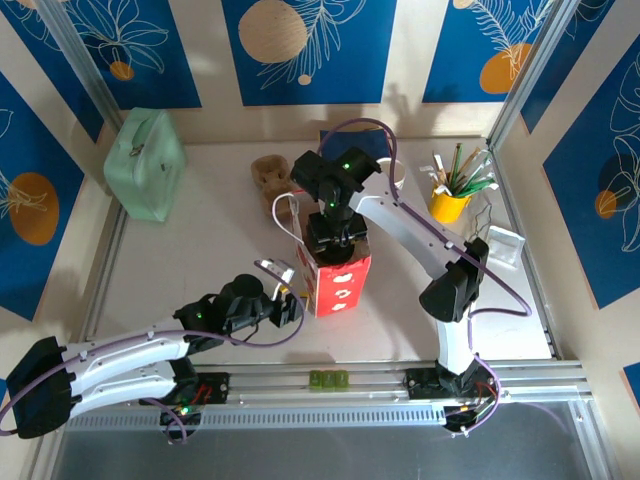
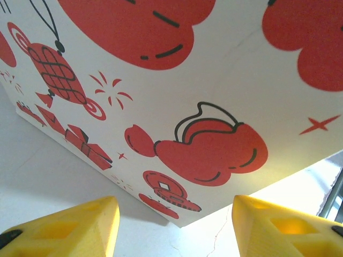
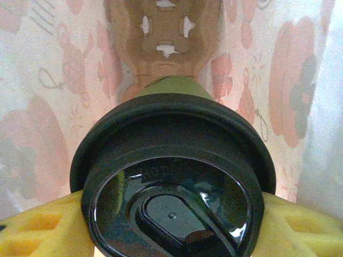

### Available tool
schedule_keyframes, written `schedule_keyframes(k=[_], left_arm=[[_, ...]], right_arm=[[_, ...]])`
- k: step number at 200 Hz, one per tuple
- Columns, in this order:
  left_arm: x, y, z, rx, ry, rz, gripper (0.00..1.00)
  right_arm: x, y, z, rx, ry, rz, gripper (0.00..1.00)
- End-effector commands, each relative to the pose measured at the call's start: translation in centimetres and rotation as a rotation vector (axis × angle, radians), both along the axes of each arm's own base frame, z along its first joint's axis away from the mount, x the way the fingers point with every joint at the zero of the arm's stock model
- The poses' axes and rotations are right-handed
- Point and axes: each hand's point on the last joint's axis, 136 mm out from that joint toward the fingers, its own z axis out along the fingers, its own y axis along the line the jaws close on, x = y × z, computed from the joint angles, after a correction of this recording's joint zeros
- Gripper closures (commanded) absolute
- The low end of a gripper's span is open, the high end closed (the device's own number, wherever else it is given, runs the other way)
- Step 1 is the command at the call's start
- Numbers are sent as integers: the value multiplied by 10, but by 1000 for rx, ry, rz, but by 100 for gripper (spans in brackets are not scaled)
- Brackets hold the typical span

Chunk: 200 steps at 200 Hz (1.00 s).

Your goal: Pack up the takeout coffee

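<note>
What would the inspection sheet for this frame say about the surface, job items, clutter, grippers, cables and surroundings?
Surface: white table, no spills seen.
Job's things: red-and-white paper bag stands upright mid-table; coffee cup with black lid is inside it, above a brown cardboard piece.
Clutter: green case back left; cardboard cup holder behind the bag; yellow cup of sticks back right.
Grippers: right gripper closed on the coffee cup; left gripper open, facing the bag's side.
Cables: purple cables run along both arms, one looping over the right arm.
Surroundings: blue printed wall panels, metal frame.
</note>
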Motion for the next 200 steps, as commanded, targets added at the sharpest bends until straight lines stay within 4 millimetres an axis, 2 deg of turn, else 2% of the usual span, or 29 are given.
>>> schedule_keyframes(k=[1, 94, 200], left_arm=[[-3, 1, -1, 12, -17, -10, 42], [-3, 2, -3, 16, -13, -4, 42], [-2, 2, -4, 20, -11, -2, 42]], right_arm=[[-19, -18, -6, -77, 95, 4, 38], [-19, -6, -19, -42, 115, 16, 38], [-11, 6, -35, 1, 98, 17, 38]])
